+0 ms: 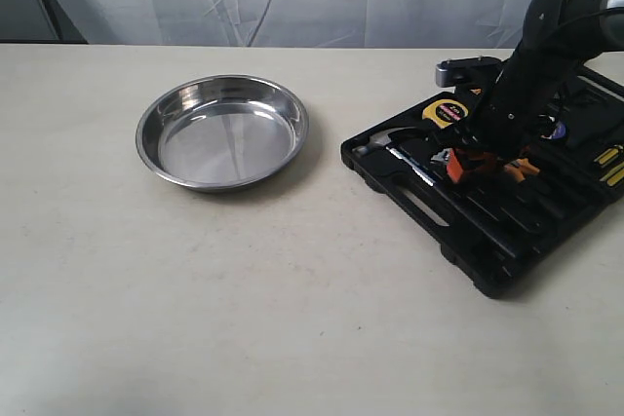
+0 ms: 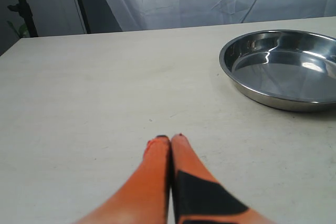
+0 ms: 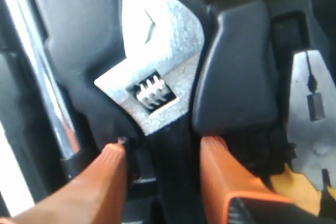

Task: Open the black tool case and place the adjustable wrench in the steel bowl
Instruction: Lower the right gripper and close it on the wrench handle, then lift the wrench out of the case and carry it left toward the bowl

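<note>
Exterior view of a pale tabletop (image 1: 195, 319): the black tool case (image 1: 483, 255) lies open at the right, and the steel bowl (image 1: 222, 132) sits well apart at the left. The right gripper (image 3: 161, 153) reaches down into the case, jaws partly closed on either side of the adjustable wrench (image 3: 157, 72), which lies in its moulded slot. The left gripper (image 2: 170, 141) hovers low over the tabletop, jaws clenched together

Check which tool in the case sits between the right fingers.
The adjustable wrench: silver head with a thumbwheel, black handle between the fingers. The hammer and pliers lie outside them.
</note>
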{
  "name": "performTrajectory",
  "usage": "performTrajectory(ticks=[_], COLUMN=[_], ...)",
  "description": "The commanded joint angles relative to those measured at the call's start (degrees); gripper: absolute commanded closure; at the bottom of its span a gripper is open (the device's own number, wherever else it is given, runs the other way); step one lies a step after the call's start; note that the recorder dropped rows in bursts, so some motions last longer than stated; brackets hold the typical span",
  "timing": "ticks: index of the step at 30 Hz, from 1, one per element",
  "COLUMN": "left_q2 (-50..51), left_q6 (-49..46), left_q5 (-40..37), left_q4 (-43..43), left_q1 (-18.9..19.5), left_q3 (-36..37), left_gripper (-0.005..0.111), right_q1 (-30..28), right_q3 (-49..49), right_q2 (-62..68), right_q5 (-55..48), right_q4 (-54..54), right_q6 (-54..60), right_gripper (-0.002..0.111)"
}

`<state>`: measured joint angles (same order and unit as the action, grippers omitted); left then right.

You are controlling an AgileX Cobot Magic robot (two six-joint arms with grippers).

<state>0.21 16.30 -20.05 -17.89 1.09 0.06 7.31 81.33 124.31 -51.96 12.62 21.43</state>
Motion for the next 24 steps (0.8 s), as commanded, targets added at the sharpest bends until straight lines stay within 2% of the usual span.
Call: performTrajectory(ticks=[1,3,6,12,17,24], left_q2=[-0.2,-0.2,-0.2,-0.2,-0.2,-0.2], left_q6=[0.0,0.0,0.0,0.0,0.0,0.0], left_q5=[0.6,0.6,0.6,0.6,0.6,0.6], left_q4=[-0.2,-0.2,-0.2,-0.2,-0.2,-0.2], left_q1=[-0.1,-0.1,-0.1,-0.1,-0.1,-0.1], left_q3=[-0.1,-0.1,-0.1,-0.1,-0.1,-0.1], left_gripper=[0.107,0.107,0.107,0.107,0.107,0.107], right_q1=[0.2,0.2,0.2,0.2,0.1,0.1], right_q3=[-2.1,-2.1,-2.1,-2.1,-2.1,-2.1], right_q2=[5.2,5.2,5.2,1.9,-6.2,-7.8], right_q5=[-0.9,-1.6,-2.8,-3.7,-2.2,-1.6], right_q4=[-5.4,-5.8,-5.7,-0.3,-0.6,0.2], right_q6=[-0.7,-0.7,-0.7,-0.4,-0.4,-0.4], right_gripper=[0.073,0.08,0.109,0.109,0.109,0.109])
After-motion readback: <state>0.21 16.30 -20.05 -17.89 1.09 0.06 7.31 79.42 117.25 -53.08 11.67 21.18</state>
